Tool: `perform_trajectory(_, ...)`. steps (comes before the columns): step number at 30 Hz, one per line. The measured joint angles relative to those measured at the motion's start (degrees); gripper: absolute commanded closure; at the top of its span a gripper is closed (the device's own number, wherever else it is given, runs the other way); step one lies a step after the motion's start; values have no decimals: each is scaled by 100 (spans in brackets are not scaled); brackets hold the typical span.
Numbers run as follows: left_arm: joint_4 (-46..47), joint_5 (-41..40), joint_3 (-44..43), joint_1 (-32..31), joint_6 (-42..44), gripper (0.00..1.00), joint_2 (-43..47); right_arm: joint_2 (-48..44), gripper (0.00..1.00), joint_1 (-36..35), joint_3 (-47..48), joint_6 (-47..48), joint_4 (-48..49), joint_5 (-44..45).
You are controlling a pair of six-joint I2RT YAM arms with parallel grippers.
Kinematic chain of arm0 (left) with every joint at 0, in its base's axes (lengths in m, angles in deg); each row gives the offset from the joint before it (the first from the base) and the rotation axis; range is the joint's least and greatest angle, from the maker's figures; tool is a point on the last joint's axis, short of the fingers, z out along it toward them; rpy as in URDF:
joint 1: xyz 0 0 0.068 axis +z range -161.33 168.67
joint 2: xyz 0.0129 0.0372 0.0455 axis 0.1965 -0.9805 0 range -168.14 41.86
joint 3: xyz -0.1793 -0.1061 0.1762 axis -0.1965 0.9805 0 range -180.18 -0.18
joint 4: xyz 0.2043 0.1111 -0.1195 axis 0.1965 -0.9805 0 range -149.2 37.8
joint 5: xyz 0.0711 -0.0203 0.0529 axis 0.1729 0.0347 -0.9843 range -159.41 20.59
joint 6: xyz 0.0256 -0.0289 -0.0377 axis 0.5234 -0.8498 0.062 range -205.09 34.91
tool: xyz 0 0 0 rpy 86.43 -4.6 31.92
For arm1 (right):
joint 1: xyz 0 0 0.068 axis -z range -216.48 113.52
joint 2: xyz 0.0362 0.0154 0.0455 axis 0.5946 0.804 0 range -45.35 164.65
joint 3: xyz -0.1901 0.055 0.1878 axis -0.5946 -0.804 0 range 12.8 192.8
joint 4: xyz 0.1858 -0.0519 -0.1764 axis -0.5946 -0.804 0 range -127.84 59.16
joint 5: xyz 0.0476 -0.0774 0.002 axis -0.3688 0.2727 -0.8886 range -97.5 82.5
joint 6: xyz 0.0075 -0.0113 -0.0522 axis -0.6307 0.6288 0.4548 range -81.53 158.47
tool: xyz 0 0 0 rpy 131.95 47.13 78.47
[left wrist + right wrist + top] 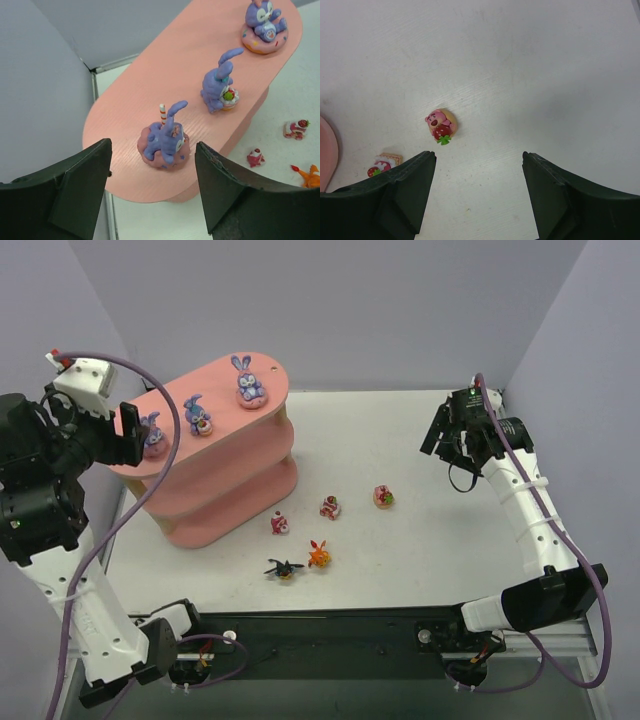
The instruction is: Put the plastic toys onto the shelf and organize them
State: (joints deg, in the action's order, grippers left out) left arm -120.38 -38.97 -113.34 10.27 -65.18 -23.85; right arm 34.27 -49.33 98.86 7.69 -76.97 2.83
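Three bunnies [199, 416] stand on top of the shelf [225, 502], far-left corner. Five loose toys [330, 506] mid-counter. Left gripper [152, 145] spread, empty, just beside the end bunny [165, 142]. Right gripper [477, 156] spread, empty, near the right edge.

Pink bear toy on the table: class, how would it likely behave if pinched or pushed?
The pink bear toy looks like moulded plastic, so probably stiff. It is tiny beside the right hand, so likely light and apt to skid on the smooth table. Its rounded body might slip from a pinch.
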Motion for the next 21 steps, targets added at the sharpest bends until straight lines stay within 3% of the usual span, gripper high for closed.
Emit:
perform_trajectory(7,120,-323,-984,0,-396,18,297,0,28,-2,0,0,0,-2)
perform_trajectory(12,673,374,-1285,0,-1182,19,527,0,28,-2,0,9,2,-2)
perform_trajectory(18,2529,2044,-184,-9,-2758,20,734,-4,28,-2,0,46,2,-26)
perform_trajectory(21,3296,2511,232,-140,-3456,20,699,-35,28,-2,-4,48,7,-55)
